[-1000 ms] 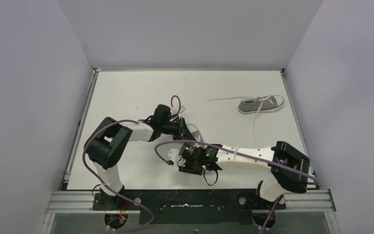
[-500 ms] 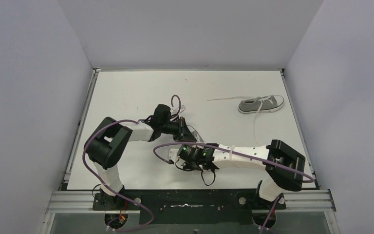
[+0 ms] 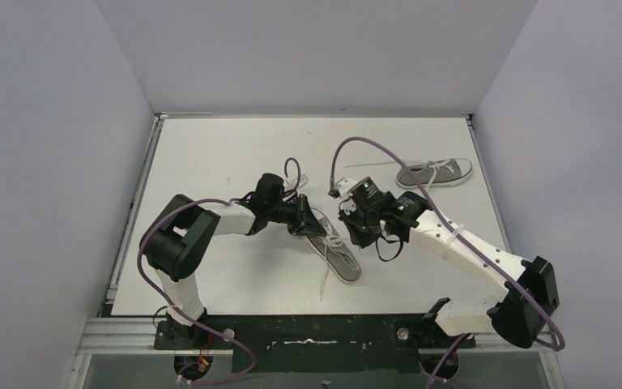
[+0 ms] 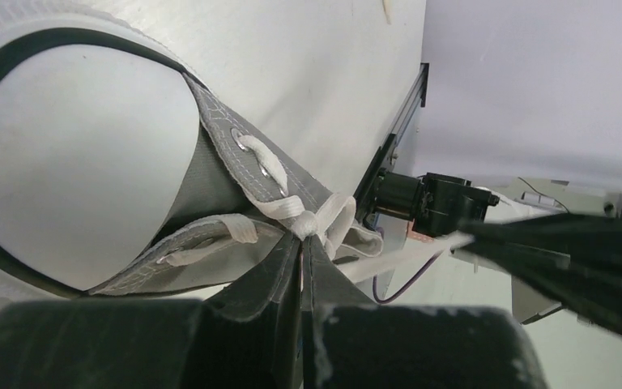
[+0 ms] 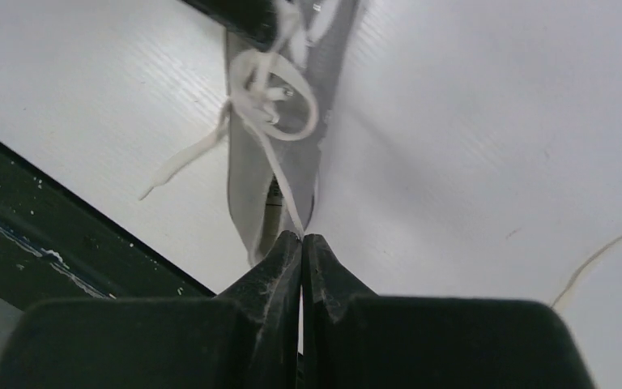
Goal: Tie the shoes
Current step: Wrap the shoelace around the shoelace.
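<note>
The right arm has swung away from the near centre of the tabletop (image 3: 210, 162) and now reaches in from the right side, just right of the near shoe (image 3: 342, 258). That move uncovers the shoe, which lies mid-tabletop with its toe pointing far-left.

The right pincer (image 5: 302, 237) has gone from part-open to fully closed. A strand of the lace (image 5: 282, 188) runs straight into its tips, and I read this as a grip on that strand. The left pincer (image 4: 301, 243) has not moved. It is closed tight on the lace at the crossing on the shoe's upper, pinning it there. One loose lace end trails toward the near edge.

The far shoe (image 3: 435, 173) sits at the far right, well apart, with its laces slack and untied.

Meaning for the task: both pincers hold the same lace, one anchoring and one pulling. I judge that the first crossing is being drawn tight and that a bow loop is already formed. The next move calls for a steady outward pull that does not drag the shoe. The far shoe remains to be done.
</note>
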Available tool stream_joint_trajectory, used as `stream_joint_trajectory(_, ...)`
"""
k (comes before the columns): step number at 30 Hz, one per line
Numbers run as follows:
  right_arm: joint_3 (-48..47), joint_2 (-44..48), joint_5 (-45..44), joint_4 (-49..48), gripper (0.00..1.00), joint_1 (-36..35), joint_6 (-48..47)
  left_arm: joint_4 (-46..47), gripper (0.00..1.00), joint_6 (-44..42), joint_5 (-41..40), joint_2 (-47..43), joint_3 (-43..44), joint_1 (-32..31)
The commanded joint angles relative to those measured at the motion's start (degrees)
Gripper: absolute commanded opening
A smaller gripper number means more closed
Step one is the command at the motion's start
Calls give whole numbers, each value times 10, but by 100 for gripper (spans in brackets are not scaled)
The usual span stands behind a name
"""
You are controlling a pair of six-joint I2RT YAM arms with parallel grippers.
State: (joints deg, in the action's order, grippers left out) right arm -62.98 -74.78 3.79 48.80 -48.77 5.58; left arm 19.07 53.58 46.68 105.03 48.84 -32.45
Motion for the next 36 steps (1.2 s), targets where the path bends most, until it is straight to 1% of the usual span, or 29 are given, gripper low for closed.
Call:
stream_joint_trajectory(1,32,3,125,26,0,130,52,13,0,-5,-9,-13,9,5)
stream_joint_trajectory(7,80,-46,227,37,0,290,95,28,0,13,-26,-29,-12,1)
stream_joint_trajectory(9,101,-52,244,23,0,327,116,33,0,19,-31,-32,-18,0)
stream_joint_trajectory(11,120,-72,287,0,0,348,135,39,0,25,-36,-34,-25,-3)
stream_joint_trajectory(15,155,-108,347,-70,0,335,202,51,0,42,-44,-49,-41,-8)
stream_joint_trajectory(17,177,-117,357,-102,0,324,221,48,0,44,-52,-62,-48,-11)
stream_joint_trajectory(20,193,-128,336,-115,0,317,226,48,0,53,-61,-76,-60,-15)
stream_joint_trajectory(25,220,-117,274,-134,0,328,254,81,0,83,-80,-93,-87,-28)
stream_joint_trajectory(27,241,-108,266,-166,0,327,292,82,0,87,-90,-100,-97,-32)
stream_joint_trajectory(29,271,-101,288,-226,0,318,346,87,0,94,-101,-105,-108,-36)
stream_joint_trajectory(32,313,-83,302,-316,0,295,433,121,0,117,-114,-104,-131,-38)
stream_joint_trajectory(34,336,-69,291,-344,0,287,474,142,0,134,-124,-106,-150,-39)
stream_joint_trajectory(36,352,-46,270,-347,0,287,494,158,0,147,-137,-112,-168,-39)
